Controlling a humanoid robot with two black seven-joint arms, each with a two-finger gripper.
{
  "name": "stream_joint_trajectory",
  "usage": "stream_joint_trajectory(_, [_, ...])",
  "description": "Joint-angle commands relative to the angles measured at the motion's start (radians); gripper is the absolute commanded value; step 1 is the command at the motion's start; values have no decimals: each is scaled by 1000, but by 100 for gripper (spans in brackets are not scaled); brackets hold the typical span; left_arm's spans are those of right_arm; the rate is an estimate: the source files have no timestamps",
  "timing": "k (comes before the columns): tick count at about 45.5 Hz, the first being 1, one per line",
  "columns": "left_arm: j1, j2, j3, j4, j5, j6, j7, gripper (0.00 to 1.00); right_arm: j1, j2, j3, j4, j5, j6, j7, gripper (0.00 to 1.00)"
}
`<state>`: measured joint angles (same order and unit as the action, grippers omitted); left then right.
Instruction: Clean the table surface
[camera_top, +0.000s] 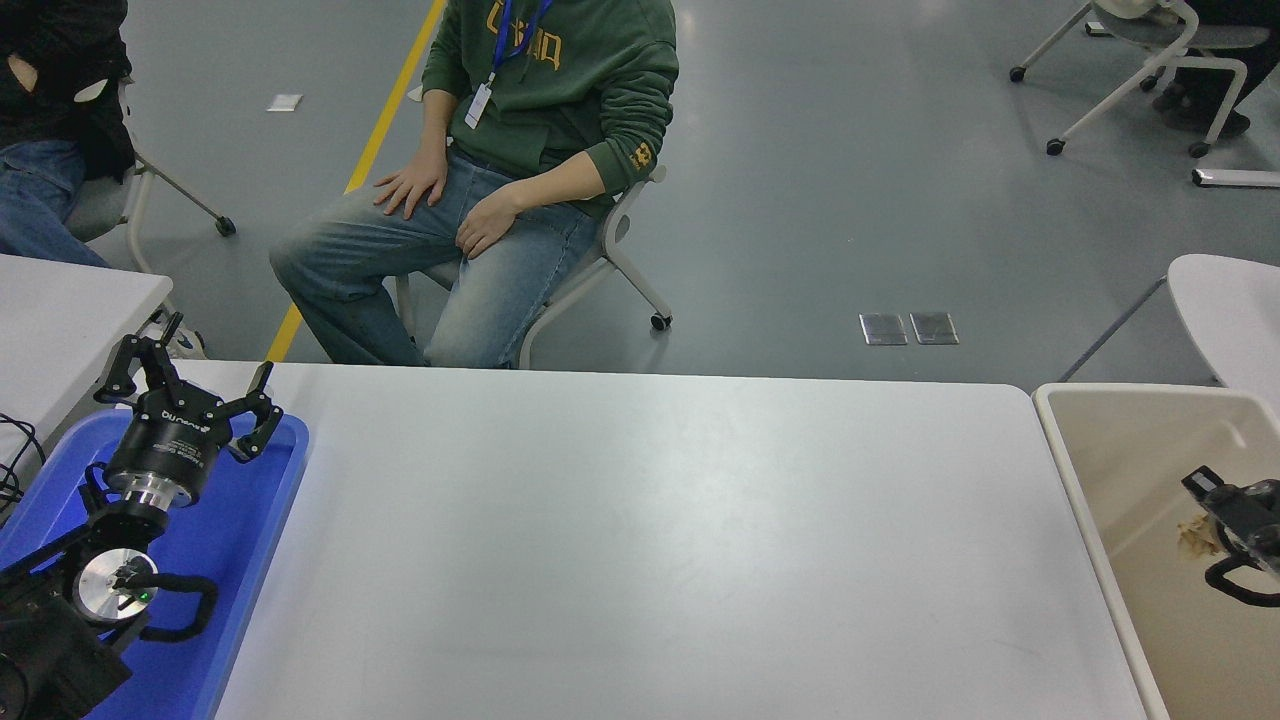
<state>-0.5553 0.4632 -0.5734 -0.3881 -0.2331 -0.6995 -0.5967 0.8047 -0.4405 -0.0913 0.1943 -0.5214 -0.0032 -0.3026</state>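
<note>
The table surface (640, 540) runs nine to three; right gripper (1205, 530) closed in beige bin (1075, 470); left gripper (190, 385) open.

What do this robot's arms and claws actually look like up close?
The left gripper is matte black, with jointed linkage fingers and white lettering on a round body. Behind it sit silver metal rings, a looped black cable and a small green light. The right gripper is black too, mostly cut off by the picture's edge.
</note>
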Motion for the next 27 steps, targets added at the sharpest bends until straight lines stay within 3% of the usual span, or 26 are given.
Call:
stream_joint_trajectory(1, [0,0,0,0,0,0,0,100,-2,9,2,-12,3,-3,-1,0])
stream_joint_trajectory(3, [0,0,0,0,0,0,0,100,-2,9,2,-22,4,-3,-1,0])
stream_joint_trajectory(5, [0,0,0,0,0,0,0,100,-2,13,2,-30,6,-1,-3,8])
stream_joint_trajectory(9, [0,-1,0,0,0,0,0,100,-1,14,4,-33,11,-3,-3,47])
stream_joint_trajectory(13, [0,0,0,0,0,0,0,100,-1,14,16,-33,17,-4,-3,70])
stream_joint_trajectory(15, [0,0,0,0,0,0,0,100,1,14,24,-33,20,-3,-3,99])
stream_joint_trajectory(27, [0,0,0,0,0,0,0,100,7,11,27,-35,60,-4,-6,100])
